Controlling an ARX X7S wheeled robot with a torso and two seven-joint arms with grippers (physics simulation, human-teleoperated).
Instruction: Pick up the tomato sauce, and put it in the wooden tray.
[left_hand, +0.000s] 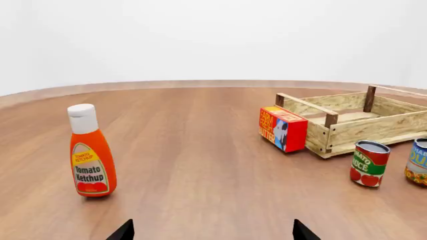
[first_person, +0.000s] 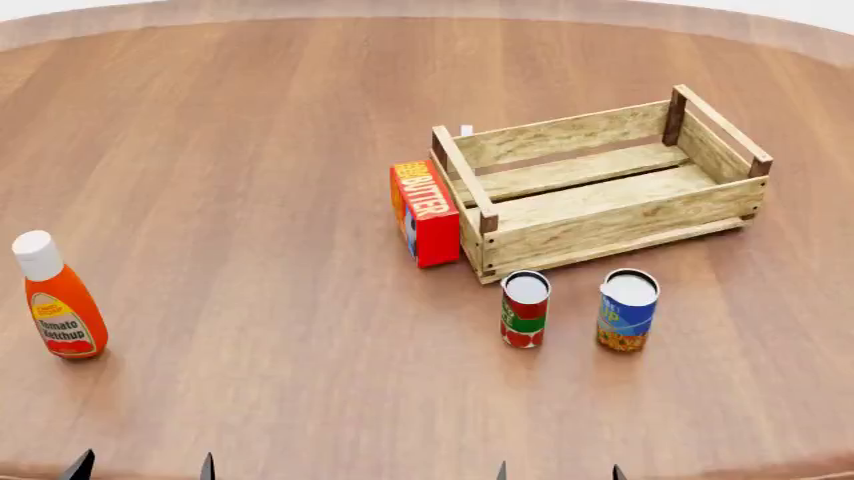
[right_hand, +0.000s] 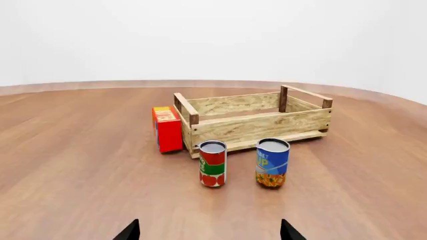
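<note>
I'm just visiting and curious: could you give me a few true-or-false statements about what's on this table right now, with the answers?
1. The tomato sauce stands upright on the table, outside the tray. True.
2. The tray already holds a can. False: nothing shows inside it.
3. The butter box sits against the tray's end. True.
4. The ketchup bottle stands beside the two cans. False: it stands far off, toward the left arm's side.
5. The right gripper is clamped on the blue can. False: its fingertips are spread, holding nothing.

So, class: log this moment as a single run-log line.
phase: pre-grasp | tomato sauce: upright on table, ungrasped | wooden tray: empty | left gripper: open | right gripper: open
</note>
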